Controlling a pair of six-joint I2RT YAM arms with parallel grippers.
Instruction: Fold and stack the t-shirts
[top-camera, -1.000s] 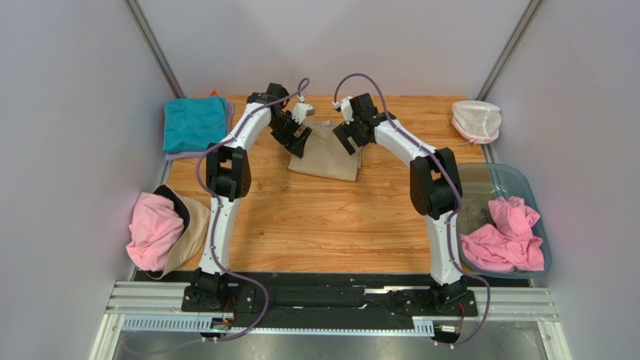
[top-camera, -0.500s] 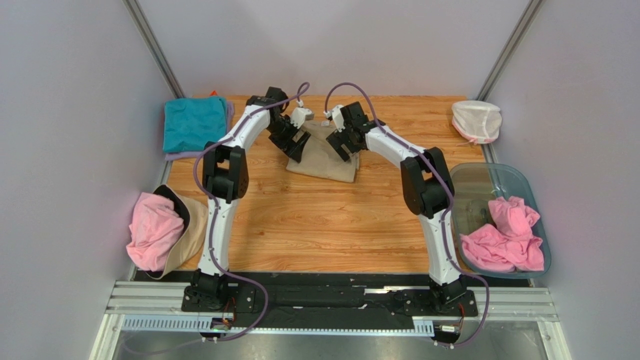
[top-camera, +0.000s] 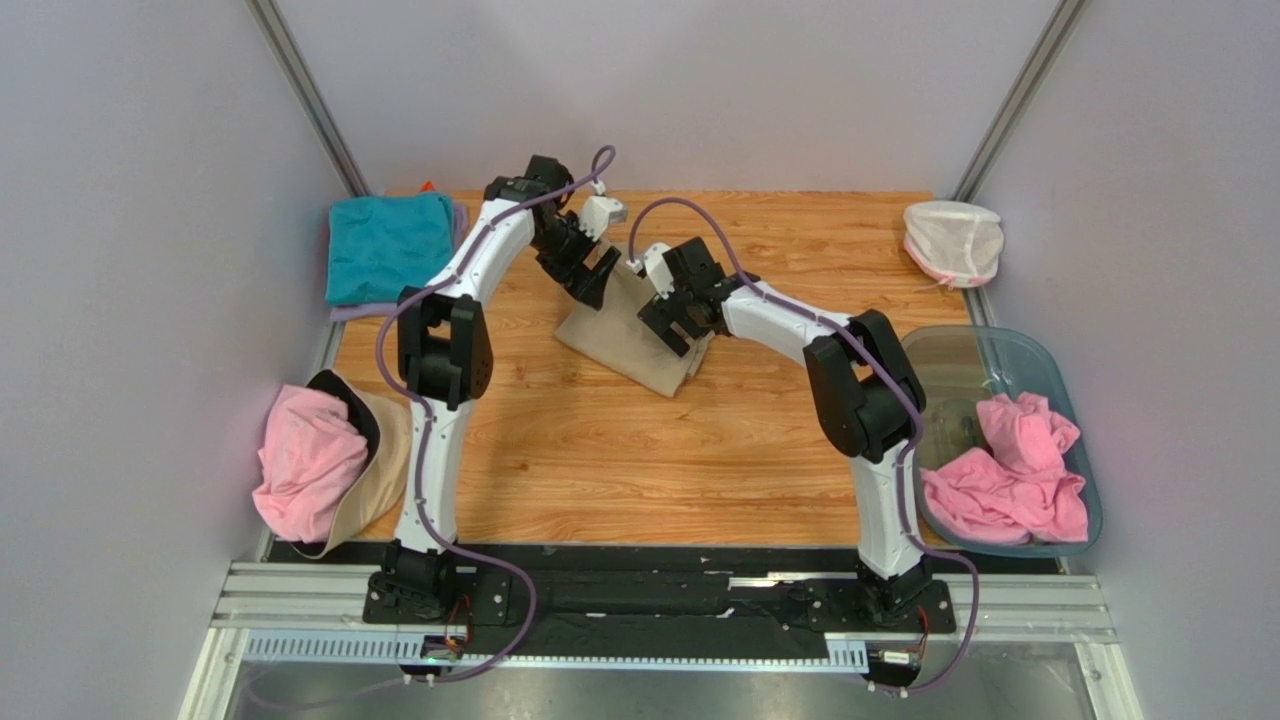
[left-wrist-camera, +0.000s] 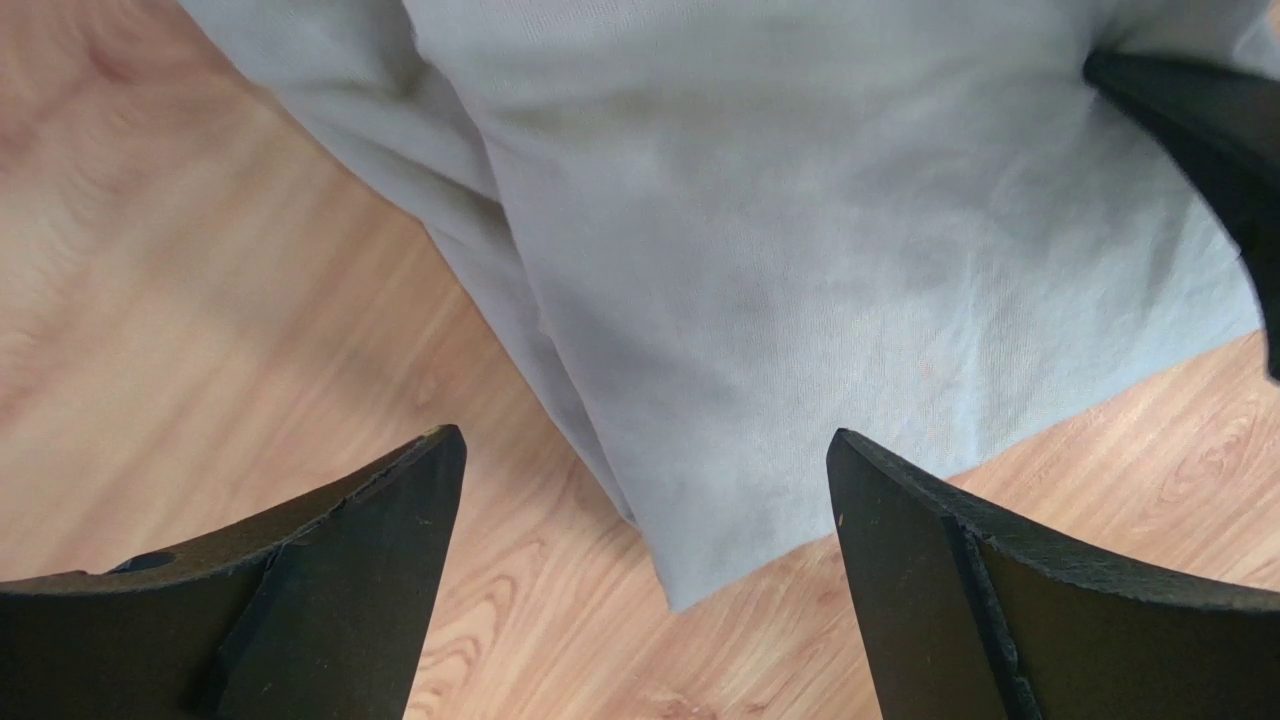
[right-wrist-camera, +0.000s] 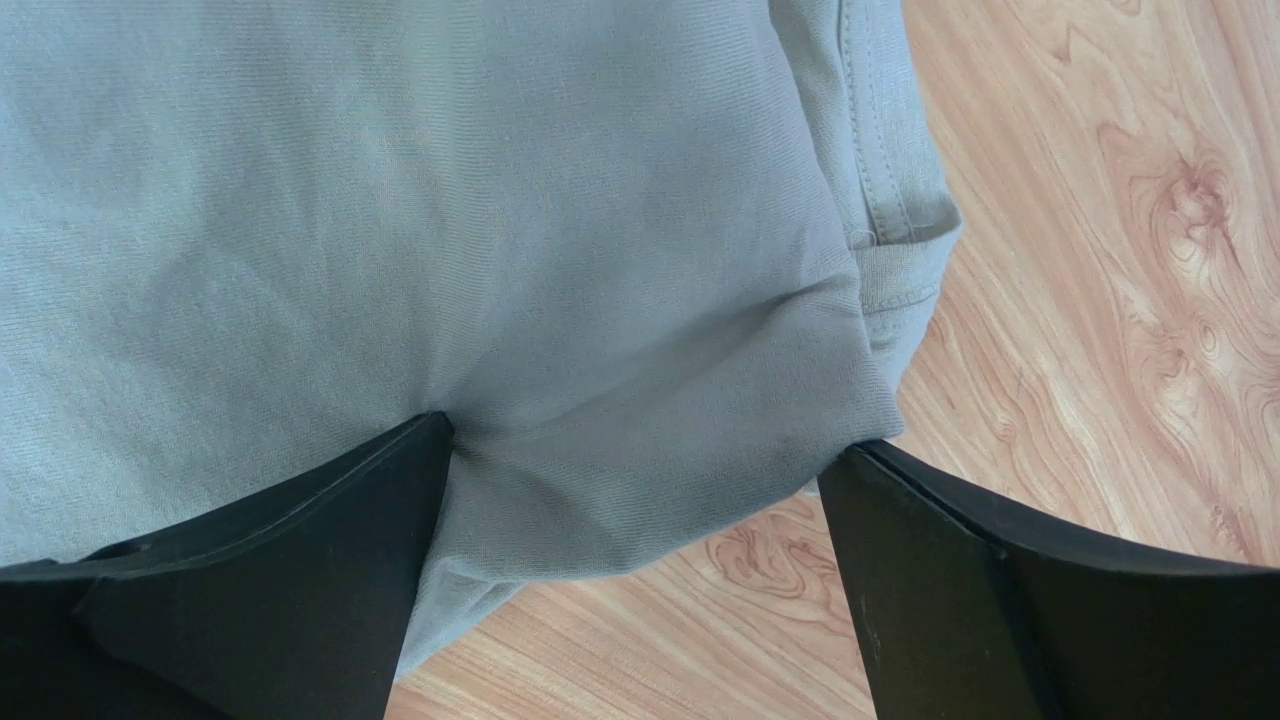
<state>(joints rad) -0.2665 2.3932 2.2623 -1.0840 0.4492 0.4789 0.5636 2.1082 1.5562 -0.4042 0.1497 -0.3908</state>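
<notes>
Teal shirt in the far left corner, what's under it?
A lilac shirt lies under the teal shirt. Only its near and right edges peek out. The rest of it is covered, but something orange-red also peeks out at the far edge.

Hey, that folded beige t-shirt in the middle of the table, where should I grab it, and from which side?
Probably the stacked hem edge. The tan t-shirt lies flat and folded on the table, so come in low from outside that edge, fingers above and below every layer; pinching only the top layer would likely unfold it.
</notes>
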